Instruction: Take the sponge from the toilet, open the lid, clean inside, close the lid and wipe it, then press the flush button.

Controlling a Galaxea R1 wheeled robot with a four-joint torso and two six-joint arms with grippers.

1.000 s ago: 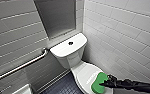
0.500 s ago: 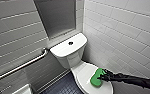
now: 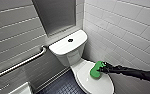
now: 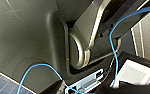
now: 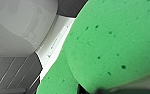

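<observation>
Up high, the head view looks down at a white toilet [image 3: 73,58] in a corner of white wall tiles [image 3: 121,27]. The lid [image 3: 91,83] is down. The green sponge [image 3: 97,70] is tilted over the lid, near its right side. The right claw [image 3: 104,68] reaches in on a black arm and is closed on the sponge's edge, holding it over the lid. The round dark flush button [image 3: 70,40] sits in the middle of the tank cover [image 3: 62,46]. A metal rail [image 3: 18,64] runs along the left wall, and the floor [image 3: 63,86] is dark.

Next, the left wrist view shows the robot's own dark body and blue cables [image 4: 116,42].

Last, the right wrist view has the sponge [image 5: 111,45] very close, full of little holes. Beside it is a white strip [image 5: 53,47] with small marks, too blurry to read.
</observation>
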